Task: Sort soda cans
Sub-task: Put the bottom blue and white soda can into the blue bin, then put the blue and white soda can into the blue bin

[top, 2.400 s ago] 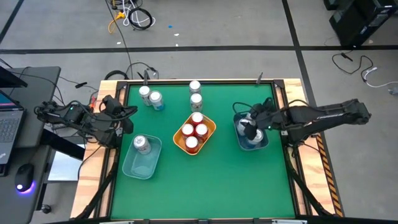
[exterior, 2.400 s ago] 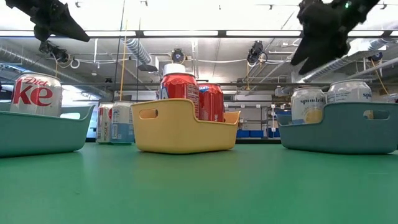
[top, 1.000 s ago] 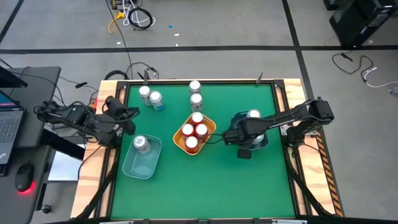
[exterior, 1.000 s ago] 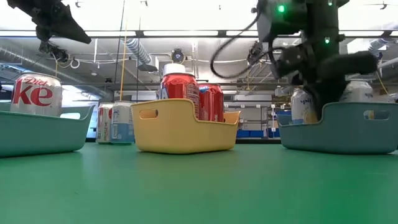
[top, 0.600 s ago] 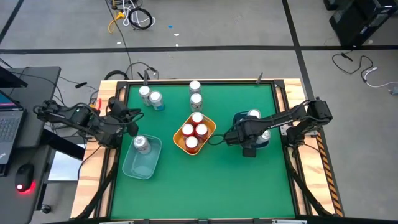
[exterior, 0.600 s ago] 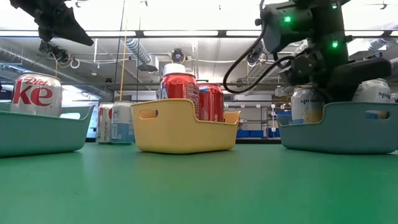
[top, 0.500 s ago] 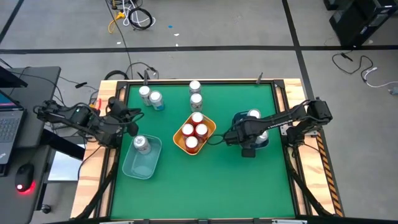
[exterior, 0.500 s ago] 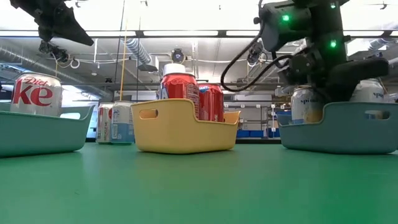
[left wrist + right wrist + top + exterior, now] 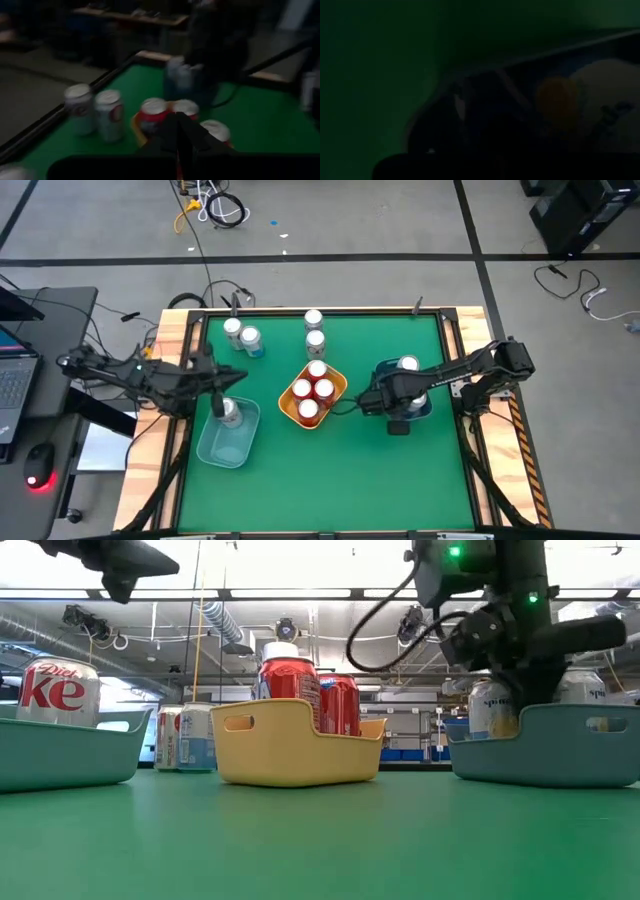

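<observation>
Soda cans stand on the green table. A Diet Coke can (image 9: 230, 412) sits in the clear left bin (image 9: 225, 448), and several red cans (image 9: 313, 388) fill the yellow bin (image 9: 300, 745). Pale cans (image 9: 495, 708) are in the blue-grey right bin (image 9: 545, 745). Loose cans stand at the far left (image 9: 241, 335) and far centre (image 9: 314, 330). My left gripper (image 9: 222, 385) hangs shut and empty, high above the left bin's far edge, pointing toward the yellow bin. My right gripper (image 9: 398, 408) reaches down at the right bin's near left corner. My right gripper comes from above, pointing down, at the blue-grey bin's near left corner (image 9: 452, 87). Its fingertips are hidden by the bin wall and by darkness. I cannot tell whether it touches the bin or a can.
The near half of the table is bare green mat (image 9: 320, 480). A raised wooden frame (image 9: 190, 340) runs around the table. A laptop and mouse (image 9: 38, 478) lie left of it, and cables lie on the floor beyond.
My left gripper has swung toward the table's right, out over the left bin's far edge. It has tipped up from slanting downward to nearly level and has stayed shut. The cans and bins have kept their places.
</observation>
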Robot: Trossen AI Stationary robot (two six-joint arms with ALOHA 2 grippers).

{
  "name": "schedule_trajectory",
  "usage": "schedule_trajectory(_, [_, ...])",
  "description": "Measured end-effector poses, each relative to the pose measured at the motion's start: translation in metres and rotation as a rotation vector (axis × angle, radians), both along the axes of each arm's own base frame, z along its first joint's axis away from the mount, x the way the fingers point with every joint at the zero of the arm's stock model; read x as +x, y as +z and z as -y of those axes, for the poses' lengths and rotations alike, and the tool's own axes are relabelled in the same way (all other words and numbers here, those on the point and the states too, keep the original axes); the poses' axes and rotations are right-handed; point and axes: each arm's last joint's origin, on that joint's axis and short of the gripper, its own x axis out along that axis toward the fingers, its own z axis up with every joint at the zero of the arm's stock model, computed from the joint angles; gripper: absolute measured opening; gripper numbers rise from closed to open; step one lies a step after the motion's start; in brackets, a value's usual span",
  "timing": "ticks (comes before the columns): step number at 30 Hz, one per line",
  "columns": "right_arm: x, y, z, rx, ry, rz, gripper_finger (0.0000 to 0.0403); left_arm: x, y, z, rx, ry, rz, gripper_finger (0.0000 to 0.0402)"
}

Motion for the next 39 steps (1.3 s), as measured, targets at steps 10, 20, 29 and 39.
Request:
schedule_trajectory(10, [-0.015, -0.013, -0.001, -0.007, 0.055, -0.105, 0.0, -0.001, -0.017, -0.002, -0.014, -0.012, 0.064, 0.0])
schedule_trajectory(20, [-0.015, -0.014, -0.004, -0.012, 0.095, -0.103, 0.0, 0.0, -0.013, -0.001, 0.005, -0.066, 0.098, 0.0])
schedule_trajectory(29, [-0.017, -0.012, -0.005, -0.051, 0.107, -0.125, 0.0, 0.0, -0.013, -0.001, 0.011, -0.064, 0.096, 0.0])
schedule_trajectory(39, [0.01, 0.025, -0.014, -0.016, 0.116, 0.049, 0.0, 0.0, -0.014, -0.002, 0.018, -0.041, 0.084, 0.0])
